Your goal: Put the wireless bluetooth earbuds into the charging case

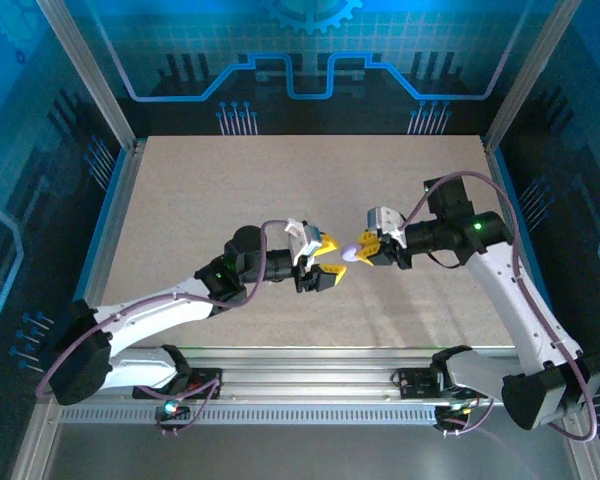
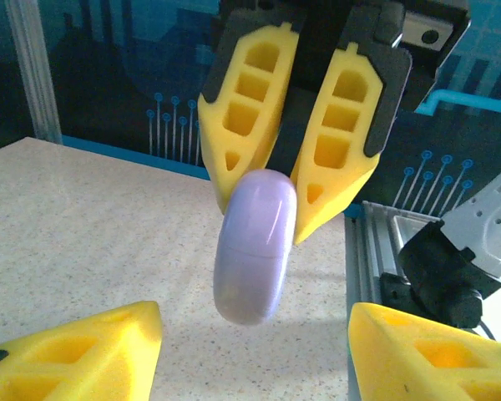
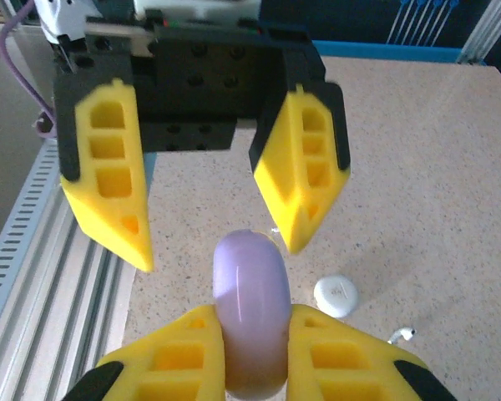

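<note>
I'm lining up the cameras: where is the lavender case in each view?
Top external: lavender case mid-table, at the tip of the right gripper.
Left wrist: case at centre, pinched by the right gripper from above.
Right wrist: case bottom centre, between that gripper's own jaws.
Shared landmark: the right gripper's yellow jaws on the case.

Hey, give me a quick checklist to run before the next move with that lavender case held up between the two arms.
1. Right gripper clamped on the lavender case: ok, a finger on each side.
2. Left gripper open and apart from the case: ok.
3. Case held above the table, not resting on it: ok.
4. Case open to take earbuds: not ok, it looks closed along its seam.
5. An earbud within sight: ok, a white earbud lies on the table beside the white round puck.
6. Where the other earbuds are: cannot tell.
</note>
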### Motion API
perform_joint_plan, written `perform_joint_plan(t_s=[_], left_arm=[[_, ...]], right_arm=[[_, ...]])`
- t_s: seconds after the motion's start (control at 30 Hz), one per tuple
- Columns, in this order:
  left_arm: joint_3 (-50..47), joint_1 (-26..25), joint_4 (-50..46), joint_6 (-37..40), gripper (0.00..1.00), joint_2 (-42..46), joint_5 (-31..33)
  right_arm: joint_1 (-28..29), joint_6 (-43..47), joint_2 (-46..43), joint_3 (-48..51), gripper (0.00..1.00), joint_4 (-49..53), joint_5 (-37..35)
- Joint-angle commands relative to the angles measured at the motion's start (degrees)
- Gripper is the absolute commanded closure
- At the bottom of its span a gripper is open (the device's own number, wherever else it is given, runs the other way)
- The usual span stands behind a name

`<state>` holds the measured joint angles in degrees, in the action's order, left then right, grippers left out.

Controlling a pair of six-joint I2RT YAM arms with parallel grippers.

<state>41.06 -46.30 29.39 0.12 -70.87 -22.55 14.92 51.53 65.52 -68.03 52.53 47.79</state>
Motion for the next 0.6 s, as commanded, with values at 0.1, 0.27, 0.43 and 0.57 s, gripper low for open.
perform_joint_plan(t_s=[0.1, 0.27, 0.43, 0.57], left_arm=[[-1.1, -0.3, -3.3, 0.7, 0.27, 3.4, 5.5], [-0.6, -0.3, -7.7, 1.0, 0.28, 4.5, 8.4], [0.7, -0.3, -12.5, 2.6, 0.28, 4.8, 10.3], [2.3, -0.3, -16.6, 3.6, 0.29, 4.2, 12.5]], right_arm=[[-1.4, -0.6, 2.3, 1.2, 0.87, 2.3, -6.0], [-1.6, -3.9, 8.0, -0.3, 0.86, 3.4, -13.8], [-2.0, -8.8, 15.9, -3.0, 0.86, 3.5, -23.1], [-3.1, -12.0, 22.6, -6.0, 0.86, 4.2, -27.0]])
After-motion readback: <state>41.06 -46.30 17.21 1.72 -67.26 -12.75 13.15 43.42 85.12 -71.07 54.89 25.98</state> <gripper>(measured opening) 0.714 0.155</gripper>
